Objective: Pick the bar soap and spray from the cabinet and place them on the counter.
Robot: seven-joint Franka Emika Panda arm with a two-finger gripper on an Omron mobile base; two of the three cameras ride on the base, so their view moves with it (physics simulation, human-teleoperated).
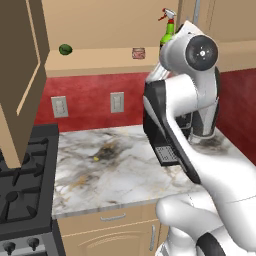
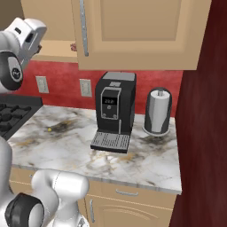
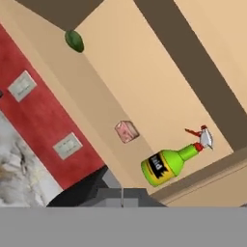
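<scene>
Soap [image 1: 138,53]: small pinkish block lying flat on the cabinet shelf [image 1: 100,64], apart from the other items; in the hand view [image 3: 126,131] it sits between fruit and spray.
Spray [image 3: 169,163]: green bottle, yellow label, red trigger; upright on the same shelf, to the soap's right. In the left base view [image 1: 168,31] the arm's white wrist covers its lower part.
Fruit [image 1: 65,49]: dark green, oval, far left on the shelf, well apart from the soap.
Cabinet: left door [image 1: 20,75] swung open; right door [image 2: 137,31] closed, with long bar handle.
Gripper: fingers clenched shut, grasping nothing; soap and spray both untouched on the shelf.
Counter [image 1: 115,170]: veined marble, below the shelf.
On counter: black coffee machine [image 2: 114,111], paper towel roll [image 2: 158,111] to its right.
Stove [image 1: 22,185]: black, left of counter.
Wall: red, two outlets [image 1: 116,102].
</scene>
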